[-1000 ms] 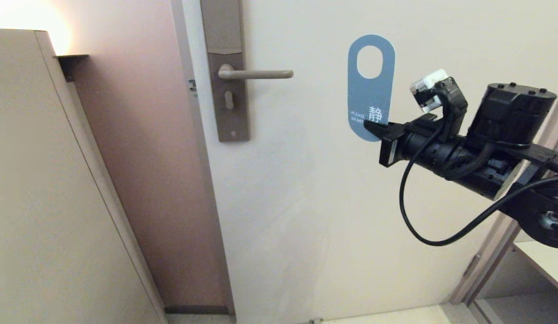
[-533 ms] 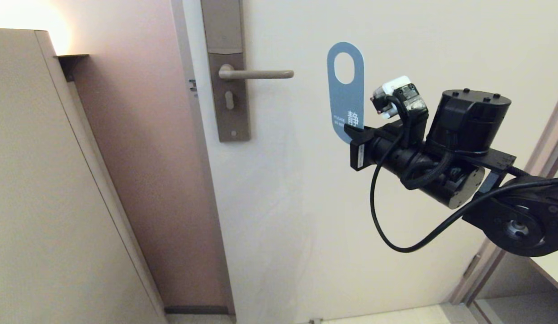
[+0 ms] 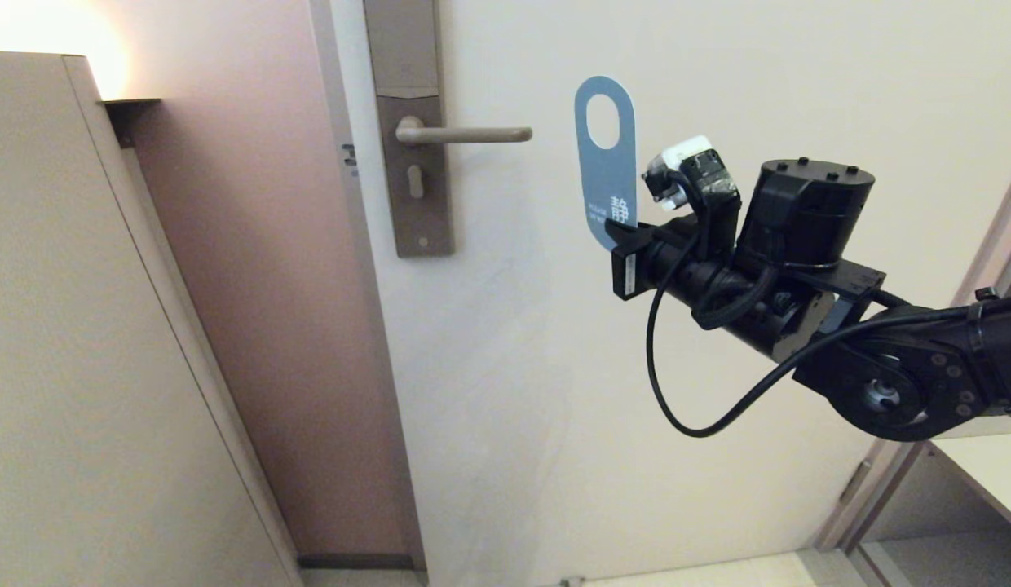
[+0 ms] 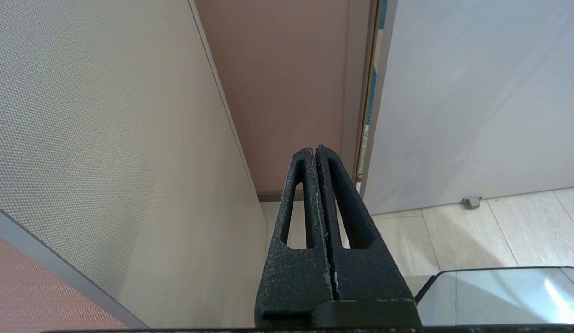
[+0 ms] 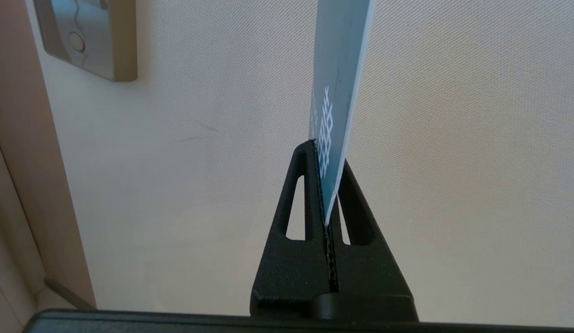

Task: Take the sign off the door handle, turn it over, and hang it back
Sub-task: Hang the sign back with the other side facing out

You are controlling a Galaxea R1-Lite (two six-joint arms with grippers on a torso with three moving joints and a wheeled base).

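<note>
You are facing a pale cream door (image 3: 717, 65) with a brownish frame strip on its left and a beige cabinet side further left; the door handle (image 3: 465, 134) juts level from its grey-brown backplate (image 3: 412, 163), bare, its free tip pointing toward your right arm. Your right hand (image 3: 624, 238) is clenched on the bottom end of the sign (image 3: 607, 175), which stands upright, blue face with white lettering toward the head camera, the oval hole up top and roughly level with the lever. Pinching the low edge leaves that hole unobstructed, which looks deliberate: the hole can slide over the lever's tip with nothing in the way. The sign is near the tip but apart from it, not yet threaded. In the right wrist view the card (image 5: 335, 120) sits between the fingers (image 5: 356, 217), seen nearly edge-on. Your left hand (image 4: 317, 152) is parked low near the floor (image 4: 477, 231), clenched on nothing.
</note>
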